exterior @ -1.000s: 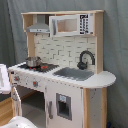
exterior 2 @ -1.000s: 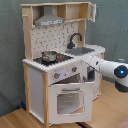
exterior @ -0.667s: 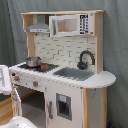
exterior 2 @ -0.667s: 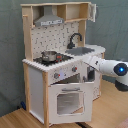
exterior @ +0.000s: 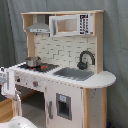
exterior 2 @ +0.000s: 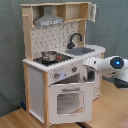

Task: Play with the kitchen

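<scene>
Facing the kitchen (exterior 2: 60, 65) from its front-left corner in the second exterior view, I have the arm (exterior 2: 107, 64) reaching in from the second exterior view's right, its white forward end level with the knob panel and just beside the panel's right end. The tool sits at the arm's tip against the cabinet front; I cannot tell whether it is wide or narrow, and I cannot tell whether it touches. I judge the coming move turns on this: the knobs (exterior 2: 64, 73) and oven door (exterior 2: 67, 100) lie toward the second exterior view's left of the arm tip, along the cabinet's vertical front face, the door below the knobs.

Things in view:
- Kitchen: tall unit, white-painted panels framed in light wood, standing on a wooden floor before a grey curtain (exterior: 115, 40).
- Range hood (exterior: 39, 26): grey, sloped, under the top shelf.
- Oven door: white frame, clear pane, bar handle.
- Counter (exterior: 100, 80): smooth white, rounded end.
- Sink (exterior: 75, 73): grey rectangular basin sunk in the counter.
- Faucet (exterior: 86, 59): black, arched, behind the sink.
- Pot (exterior: 33, 61): small, shiny metal, on the dark stovetop.
- Knobs: small, round, on the front panel.
</scene>
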Controlling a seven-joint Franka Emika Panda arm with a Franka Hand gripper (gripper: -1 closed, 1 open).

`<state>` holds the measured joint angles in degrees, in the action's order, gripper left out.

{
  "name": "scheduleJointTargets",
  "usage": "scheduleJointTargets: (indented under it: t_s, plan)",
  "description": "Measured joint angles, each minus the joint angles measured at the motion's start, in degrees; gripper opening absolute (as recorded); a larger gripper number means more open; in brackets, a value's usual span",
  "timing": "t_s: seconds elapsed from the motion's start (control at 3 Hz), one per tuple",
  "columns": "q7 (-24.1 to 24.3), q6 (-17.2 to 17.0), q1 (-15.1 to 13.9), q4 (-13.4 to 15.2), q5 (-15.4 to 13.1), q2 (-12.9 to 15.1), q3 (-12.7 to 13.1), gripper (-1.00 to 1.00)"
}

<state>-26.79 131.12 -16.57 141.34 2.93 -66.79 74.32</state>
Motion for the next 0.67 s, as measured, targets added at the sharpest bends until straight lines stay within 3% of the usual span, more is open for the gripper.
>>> scheduleJointTargets:
  t_s: [0.33,0.67]
  plan:
    - [-2.2,-0.3,-0.1,0.7,3.0,4.2,-1.4,1.0]
    - [-5.0,0.1,-0.6,0.6,3.7,9.1,-2.7,1.0]
